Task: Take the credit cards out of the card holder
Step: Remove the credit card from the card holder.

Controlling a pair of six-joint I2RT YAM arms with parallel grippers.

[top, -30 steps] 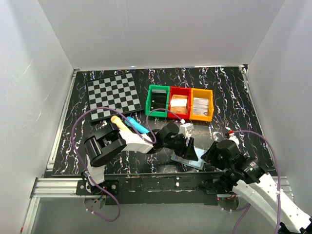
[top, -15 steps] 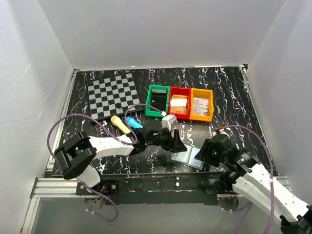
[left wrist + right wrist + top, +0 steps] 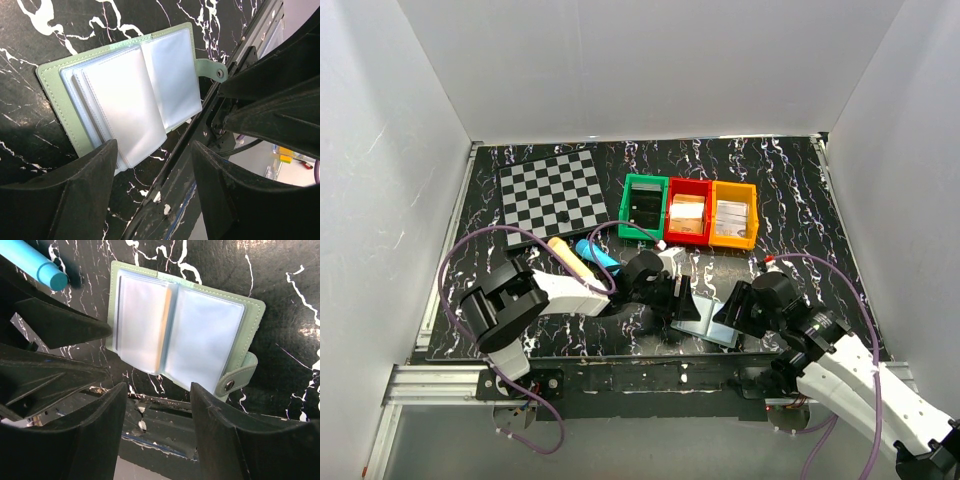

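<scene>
The card holder (image 3: 708, 327) lies open and flat at the table's near edge. It is grey-green outside with pale blue-grey sleeves and a snap tab (image 3: 235, 380) on one edge. It also shows in the left wrist view (image 3: 125, 95) and the right wrist view (image 3: 180, 335). The credit cards cannot be told apart inside the sleeves; only a faint tan edge shows at the fold. My left gripper (image 3: 682, 300) (image 3: 152, 150) is open and empty at the holder's left edge. My right gripper (image 3: 733, 312) (image 3: 157, 390) is open and empty at its right edge.
A checkered board (image 3: 552, 195) lies at the back left. Green (image 3: 626, 208), red (image 3: 688, 184) and orange (image 3: 754, 215) bins stand in a row behind the holder. A blue marker (image 3: 598, 255) and a beige stick (image 3: 567, 258) lie by the left arm. The metal front rail (image 3: 650, 372) runs just below the holder.
The left gripper drew back to the left from over the holder to its left edge. The right gripper moved in toward the holder's right edge.
</scene>
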